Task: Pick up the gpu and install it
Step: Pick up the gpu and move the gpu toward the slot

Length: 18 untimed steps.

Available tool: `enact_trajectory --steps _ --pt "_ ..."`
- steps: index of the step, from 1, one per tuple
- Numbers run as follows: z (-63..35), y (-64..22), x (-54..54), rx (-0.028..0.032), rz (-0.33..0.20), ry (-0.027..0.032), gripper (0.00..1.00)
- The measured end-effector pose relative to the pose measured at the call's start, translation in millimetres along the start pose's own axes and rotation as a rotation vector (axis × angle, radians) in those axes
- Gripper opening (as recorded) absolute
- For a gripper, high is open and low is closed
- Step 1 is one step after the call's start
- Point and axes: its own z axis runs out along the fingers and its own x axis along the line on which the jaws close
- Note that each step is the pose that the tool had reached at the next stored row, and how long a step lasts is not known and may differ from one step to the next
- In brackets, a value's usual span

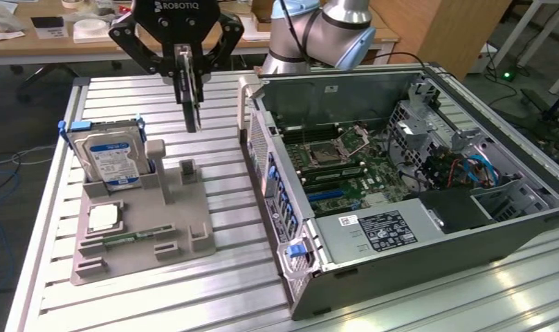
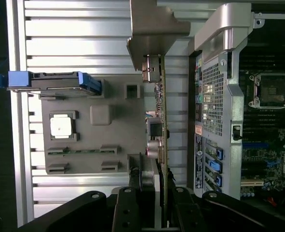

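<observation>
The gpu (image 1: 191,97) hangs edge-on above the slatted table, between the grey fixture and the open computer case (image 1: 501,235). My gripper (image 1: 186,72) is shut on its upper edge, a black finger on each face. In the wrist view the gpu (image 2: 163,121) shows as a thin green board with connectors on one side, ending in a silver bracket (image 2: 154,29). There my gripper (image 2: 154,191) clamps the card's near end. The card is clear of the fixture, lifted well above the empty upright slot (image 1: 188,171). Inside the case, the motherboard (image 1: 344,166) with its blue slots lies to the exterior view's right.
The grey fixture (image 1: 182,235) carries a hard drive (image 1: 113,159) standing in blue rails, a square chip (image 1: 104,218) and a memory stick (image 1: 127,238). The case's perforated rear wall (image 2: 212,96) stands close beside the card. The robot arm's base (image 1: 317,34) sits behind the case.
</observation>
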Motion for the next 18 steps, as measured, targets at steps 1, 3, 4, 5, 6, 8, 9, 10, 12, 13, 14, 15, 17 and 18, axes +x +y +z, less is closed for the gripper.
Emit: enact_trajectory --steps 1,3,4,5,6,8,9,10,12,13,14,15,17,18 --pt "0.0 0.0 -1.0 0.0 0.0 0.0 0.28" --pt "0.1 0.1 -3.1 0.0 0.0 0.0 0.28" --pt "0.1 0.1 -4.2 0.0 0.0 0.0 0.28" --pt "0.1 0.1 -5.2 0.0 0.0 0.0 0.28" --pt "0.2 0.2 -6.2 0.0 0.0 -0.0001 0.28" --pt "0.2 0.2 -8.0 0.0 0.0 0.0 0.28" --pt "0.3 0.2 -8.9 0.0 0.0 0.0 0.28" --pt "0.3 0.2 -10.0 0.0 0.0 0.0 0.28" --pt "0.4 0.3 -11.9 0.0 0.0 0.0 0.28" --pt "0.4 0.3 -13.1 0.0 0.0 0.0 0.28" --pt "0.5 0.4 -14.2 0.0 0.0 0.0 0.28" --pt "0.5 0.4 -15.3 0.0 0.0 0.0 0.28" --pt "0.5 0.4 -18.2 0.0 0.0 0.0001 0.28" --pt "0.6 0.5 -19.7 0.0 0.0 0.0001 0.28"
